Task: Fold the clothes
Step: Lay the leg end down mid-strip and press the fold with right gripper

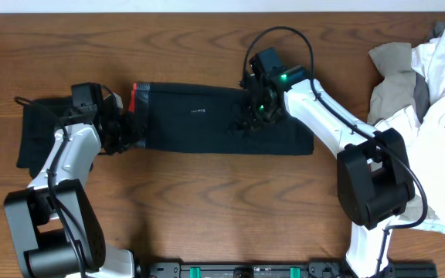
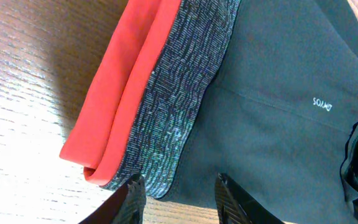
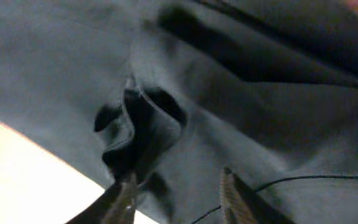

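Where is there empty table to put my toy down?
The table is bare between the black shorts and the near edge, and along the far edge. The clothes pile crowds the right; a dark cloth fills the left.

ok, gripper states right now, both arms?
Left gripper: open, at the waistband end of the dark garment.
Right gripper: open, fingers straddling a bunched fold of it.

Seemingly black garment [image 1: 184, 127] — waistband [image 2: 166, 112] red, speckled grey.
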